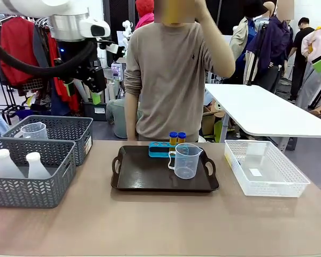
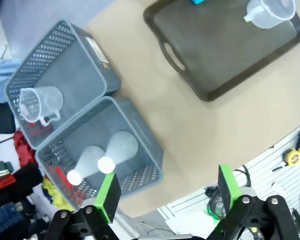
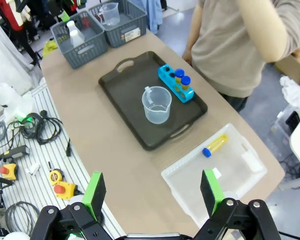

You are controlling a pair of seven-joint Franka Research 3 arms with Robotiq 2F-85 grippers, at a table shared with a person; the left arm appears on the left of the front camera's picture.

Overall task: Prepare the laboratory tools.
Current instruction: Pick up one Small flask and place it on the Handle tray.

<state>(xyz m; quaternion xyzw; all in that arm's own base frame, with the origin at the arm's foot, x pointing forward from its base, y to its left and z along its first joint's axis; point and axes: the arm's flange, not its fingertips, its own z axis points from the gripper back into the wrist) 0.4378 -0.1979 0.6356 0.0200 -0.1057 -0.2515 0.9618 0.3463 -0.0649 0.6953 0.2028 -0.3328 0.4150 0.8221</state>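
Though laden, tan table [image 1: 150, 225] (people [image 1: 267, 43] beyond)

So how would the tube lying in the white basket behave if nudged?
The tube lies on its side in the white basket, so it would probably roll when nudged. Small, round and smooth-looking, it is likely light and may slip when pinched.

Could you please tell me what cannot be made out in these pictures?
- Blue rack, front view: its right end is hidden behind the beaker.
- Same rack, left wrist view: cut off by the top edge, so its holes cannot be counted there.
- Label on the rear grey basket, front view: too small to read.
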